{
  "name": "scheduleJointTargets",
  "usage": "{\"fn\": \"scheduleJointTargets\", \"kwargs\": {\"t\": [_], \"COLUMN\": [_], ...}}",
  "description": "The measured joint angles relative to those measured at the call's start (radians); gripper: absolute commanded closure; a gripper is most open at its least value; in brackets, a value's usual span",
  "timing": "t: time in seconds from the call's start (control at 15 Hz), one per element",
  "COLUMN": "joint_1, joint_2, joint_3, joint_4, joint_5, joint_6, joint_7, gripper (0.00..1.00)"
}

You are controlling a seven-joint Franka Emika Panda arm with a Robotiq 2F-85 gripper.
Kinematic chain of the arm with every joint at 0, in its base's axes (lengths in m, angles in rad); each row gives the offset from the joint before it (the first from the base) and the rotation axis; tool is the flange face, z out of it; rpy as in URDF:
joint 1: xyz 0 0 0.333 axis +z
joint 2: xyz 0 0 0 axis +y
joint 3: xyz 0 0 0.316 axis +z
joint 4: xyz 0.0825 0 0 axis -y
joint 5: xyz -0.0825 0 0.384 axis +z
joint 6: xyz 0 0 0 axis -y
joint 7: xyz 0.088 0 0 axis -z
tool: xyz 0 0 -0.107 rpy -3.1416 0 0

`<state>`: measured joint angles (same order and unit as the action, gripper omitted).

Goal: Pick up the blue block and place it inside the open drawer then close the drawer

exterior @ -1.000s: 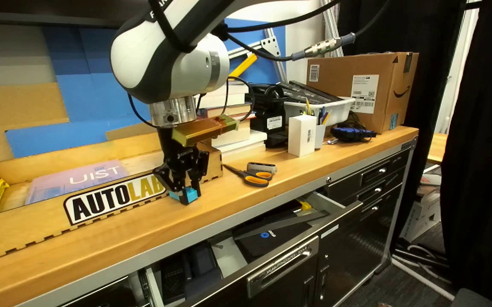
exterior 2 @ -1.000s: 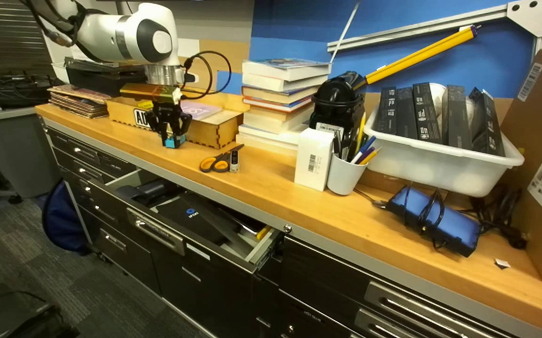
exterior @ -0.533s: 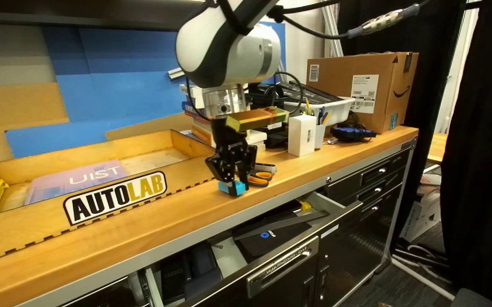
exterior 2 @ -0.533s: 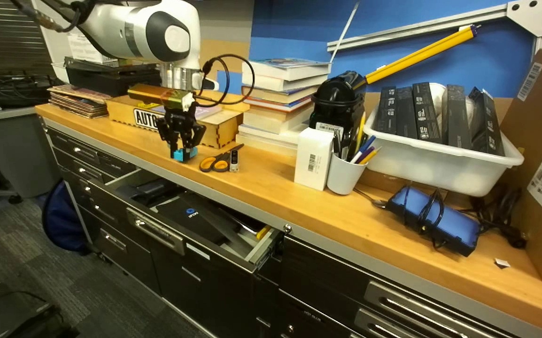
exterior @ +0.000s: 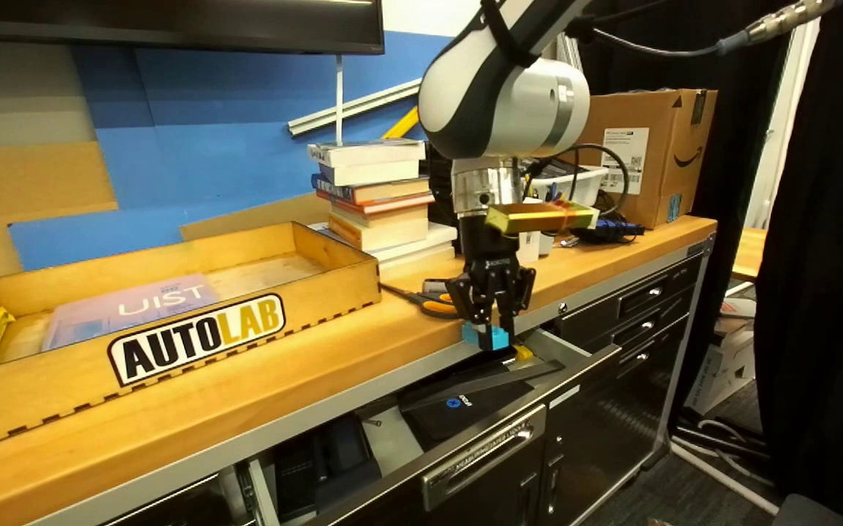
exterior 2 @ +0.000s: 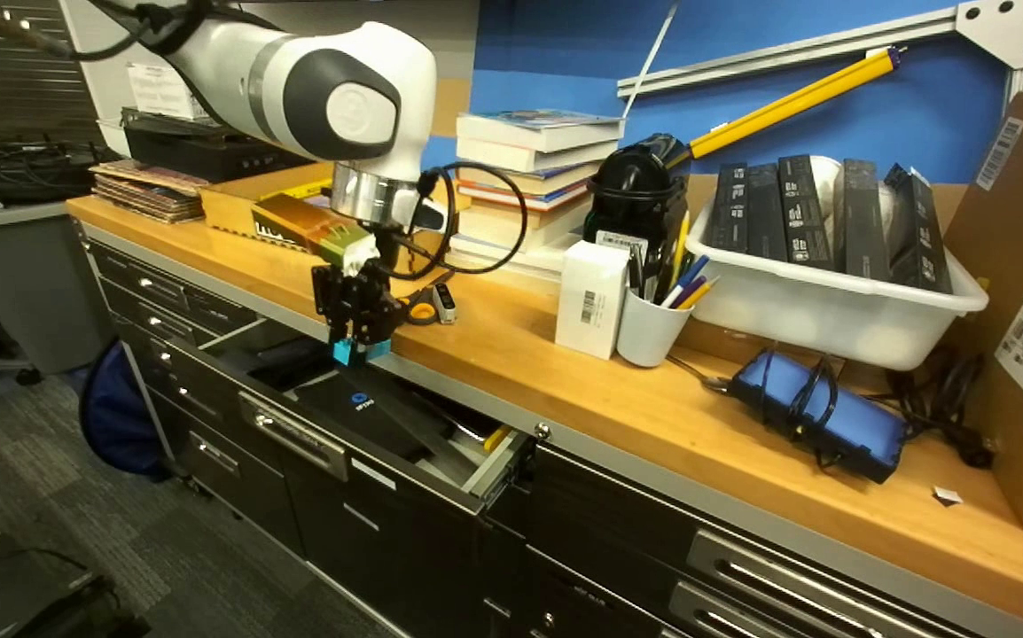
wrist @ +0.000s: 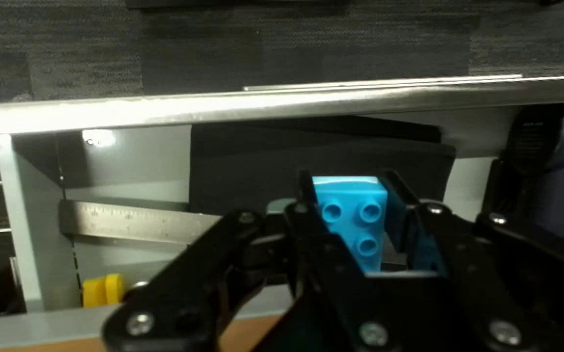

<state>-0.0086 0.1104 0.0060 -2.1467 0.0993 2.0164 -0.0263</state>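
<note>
My gripper [exterior: 499, 332] is shut on the blue block [exterior: 492, 337], which is light blue with round studs. In the wrist view the block [wrist: 353, 210] sits between the two black fingers [wrist: 348, 183]. The drawer [exterior: 485, 459] is pulled out, with a black front and a silver bar handle. The block is held above the drawer's inner part, close to the worktop's front edge, in both exterior views; the gripper [exterior 2: 361, 346] points down. In the wrist view the drawer's metal front rim [wrist: 204, 108] runs across beyond the block.
Inside the drawer lie a flat black case [exterior: 458, 405], a metal ruler [wrist: 135, 220], a yellow item [wrist: 102, 289] and dark items [exterior: 326, 460]. On the worktop are scissors [exterior: 432, 303], a wooden AUTOLAB tray [exterior: 334, 292], a book stack [exterior: 374, 197] and a white box [exterior 2: 593, 301].
My gripper has carried the blue block from beside the AUTOLAB sign, along the worktop and out over its front edge, to above the drawer. The drawer has not moved.
</note>
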Motion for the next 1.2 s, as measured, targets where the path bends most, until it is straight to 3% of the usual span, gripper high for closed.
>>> {"fn": "scheduleJointTargets", "kwargs": {"t": [0.07, 0.2, 0.47, 0.8, 1.2], "joint_1": [-0.013, -0.035, -0.063, -0.066, -0.066], "joint_2": [0.011, 0.035, 0.057, -0.001, -0.052], "joint_3": [-0.010, -0.023, -0.027, -0.037, -0.058], "joint_4": [-0.012, -0.023, -0.026, -0.105, -0.232], "joint_5": [0.018, 0.088, 0.206, 0.163, 0.110], "joint_6": [0.016, 0.051, 0.097, 0.093, 0.081], "joint_7": [-0.005, -0.019, -0.060, -0.065, 0.016], "gripper": [0.39, 0.32, 0.01, 0.00, 0.00]}}
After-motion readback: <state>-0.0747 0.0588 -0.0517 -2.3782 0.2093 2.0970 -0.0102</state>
